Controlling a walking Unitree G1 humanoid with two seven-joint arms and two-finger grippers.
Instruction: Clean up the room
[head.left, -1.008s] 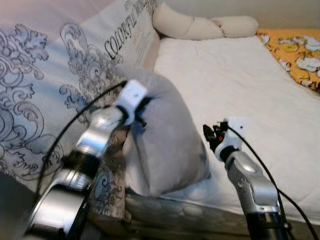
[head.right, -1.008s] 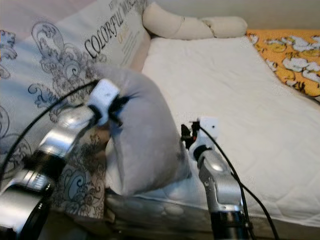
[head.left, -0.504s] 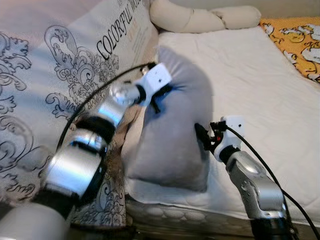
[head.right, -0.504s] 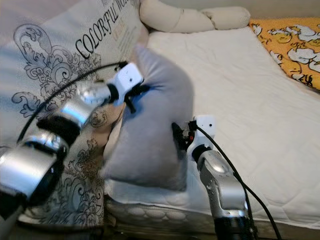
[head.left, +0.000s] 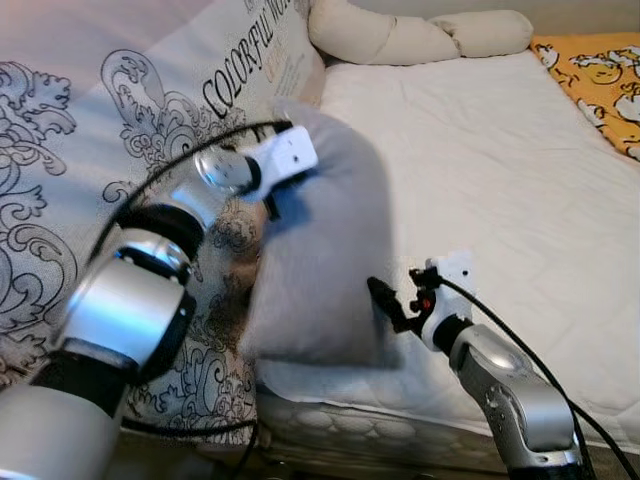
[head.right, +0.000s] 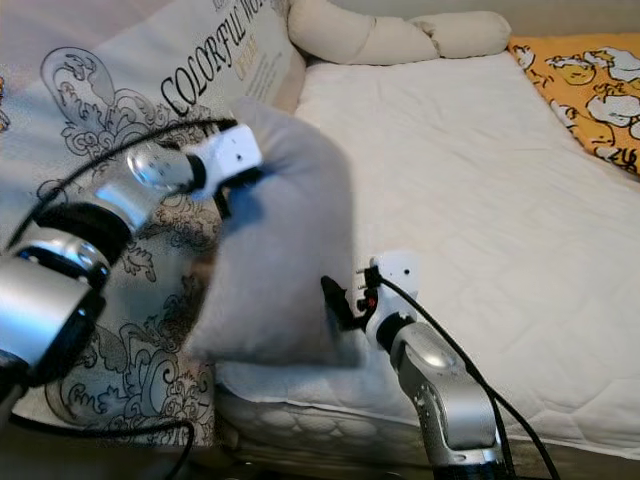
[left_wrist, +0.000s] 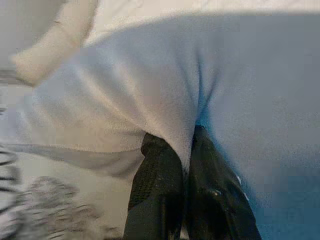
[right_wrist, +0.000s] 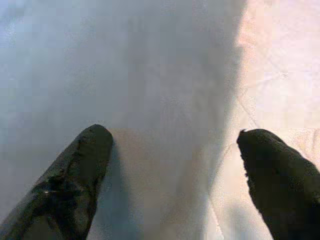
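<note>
Right, mid-step: the grey pillow (head.left: 325, 250) is held upright at centre frame, its lower edge on the near edge of the white mattress (head.left: 500, 170). The left gripper (left_wrist: 182, 150) has its fingers pressed together, pinching a fold of fabric at the pillow's upper left edge. The right gripper (right_wrist: 175, 165) sits lower centre, fingers spread wide against the pillow's lower right side, not gripping. A patterned duvet (head.left: 90, 150) fills the left of frame; cream bolsters (head.left: 420, 35) lie across the top. My read: pillow picked up but not yet placed at the head. Duvet looks untidied. Early in the cleanup.
</note>
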